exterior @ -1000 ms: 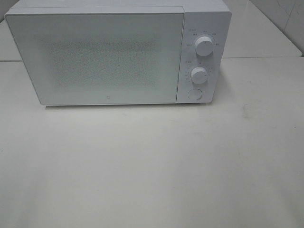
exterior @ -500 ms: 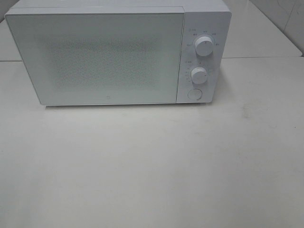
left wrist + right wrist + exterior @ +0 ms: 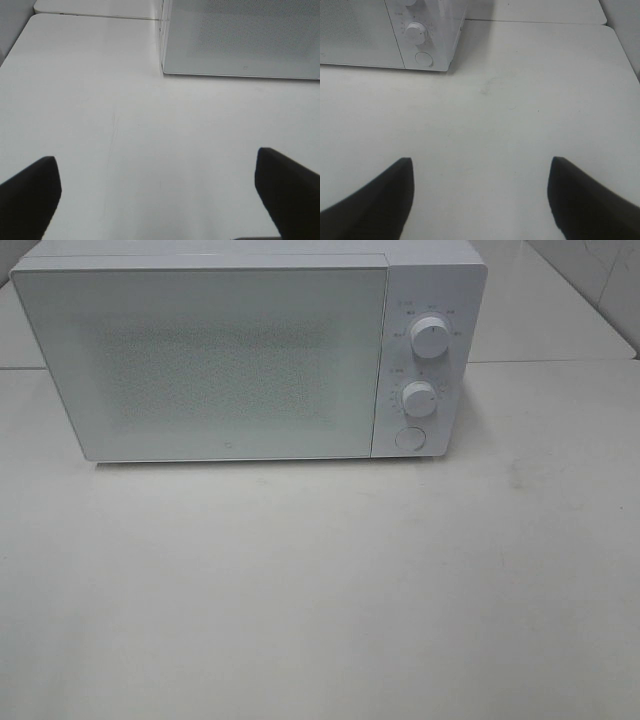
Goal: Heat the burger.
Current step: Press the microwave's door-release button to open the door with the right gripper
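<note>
A high view looks down on a white microwave (image 3: 240, 350) standing at the back of a pale counter (image 3: 320, 590), its speckled door (image 3: 210, 360) fully closed. Compared with the views from a second and half a second ago, nothing visible has changed: the door, the controls and the counter look the same, and no arm enters the high view. That suggests the task is at a standstill, either before any real work or after the door was closed. The burger is not visible in any view; it may be behind the closed door (the frosted panel hides the inside), or somewhere out of view, and the pictures cannot settle which. The left gripper (image 3: 156, 162) hangs above the counter in front of the microwave's door side, jaws spread wide and holding nothing. The right gripper (image 3: 481, 164) hangs above the counter in front of the control side, jaws also apart and holding nothing. By count there is one microwave with one door, two dials (an upper knob (image 3: 430, 337) and a lower knob (image 3: 419, 398) below it), one round button (image 3: 409, 438) under them, two grippers, and no burger in sight. If the burger is inside, the likely next step is turning a dial; otherwise the door must be opened first.
</note>
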Available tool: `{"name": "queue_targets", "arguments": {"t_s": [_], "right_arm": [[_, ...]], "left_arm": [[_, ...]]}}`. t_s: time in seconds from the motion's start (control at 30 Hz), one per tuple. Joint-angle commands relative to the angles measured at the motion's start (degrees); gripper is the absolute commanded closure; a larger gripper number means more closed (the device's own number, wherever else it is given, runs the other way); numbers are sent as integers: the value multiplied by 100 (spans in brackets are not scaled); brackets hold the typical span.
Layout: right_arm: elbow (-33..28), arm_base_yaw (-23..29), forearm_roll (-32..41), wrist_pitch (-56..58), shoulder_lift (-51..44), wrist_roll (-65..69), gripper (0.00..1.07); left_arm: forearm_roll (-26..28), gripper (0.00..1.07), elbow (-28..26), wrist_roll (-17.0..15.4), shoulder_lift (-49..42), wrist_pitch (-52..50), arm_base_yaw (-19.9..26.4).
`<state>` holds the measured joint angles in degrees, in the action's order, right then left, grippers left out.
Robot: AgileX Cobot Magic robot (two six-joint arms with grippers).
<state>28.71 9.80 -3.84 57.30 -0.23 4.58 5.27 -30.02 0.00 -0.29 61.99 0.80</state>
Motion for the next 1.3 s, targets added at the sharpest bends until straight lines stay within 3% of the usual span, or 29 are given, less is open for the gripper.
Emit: {"name": "queue_targets", "arguments": {"t_s": [0.03,0.6,1.3], "right_arm": [[-17,-40,11,-34,-166,-34,35],[86,-40,6,-178,11,-34,35],[103,-40,-11,-3146,2670,-34,35]], "left_arm": [[17,7,23,-34,-74,-69,11],[11,7,23,-34,-74,-69,11],[11,7,23,-34,-74,-69,11]]}}
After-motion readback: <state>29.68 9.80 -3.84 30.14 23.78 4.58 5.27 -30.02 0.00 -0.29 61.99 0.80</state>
